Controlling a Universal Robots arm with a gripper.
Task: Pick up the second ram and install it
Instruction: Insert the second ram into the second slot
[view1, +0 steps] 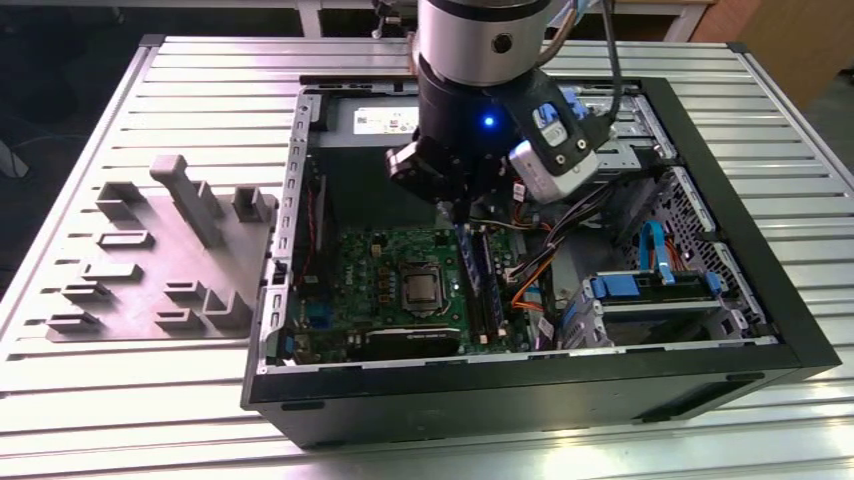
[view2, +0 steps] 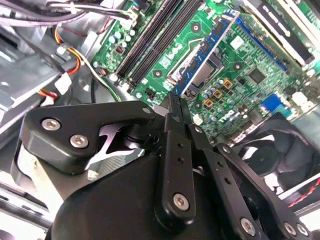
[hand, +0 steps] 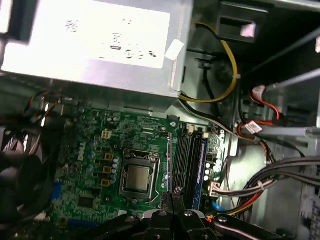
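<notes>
Two black metal fingers of the gripper (hand: 172, 196) stand pressed together on the upper edge of the second ram (view2: 209, 54), a long, thin, dark blue-green circuit-board strip with white labels that juts out past the fingertips. In the first wrist view the second ram (hand: 169, 160) shows edge-on as a thin line, which suggests it is held upright. It seems to hang just above the green motherboard (hand: 95, 150), between the square silver processor socket (hand: 137, 177) and the long black memory sockets (hand: 186, 160), running parallel to them but not yet seated. To do this step well, I judge the strip should stay vertical and in line with its socket, with both ends meeting the socket together. The push should go straight down, since any tilt could jam one end. A bundle of orange and yellow cables (hand: 250, 192) lies just beside the sockets and should be kept out of the way. In the exterior view, the grey metal power-supply box (view1: 380, 122) sits at about eleven o'clock from the gripper (view1: 461, 215). The blue drive brackets (view1: 654, 285) sit at four o'clock. Beyond the wall of the black computer case (view1: 534, 400), the grey plastic holder blocks (view1: 160, 250) stand at nine o'clock on the ribbed aluminium table (view1: 134, 420).
</notes>
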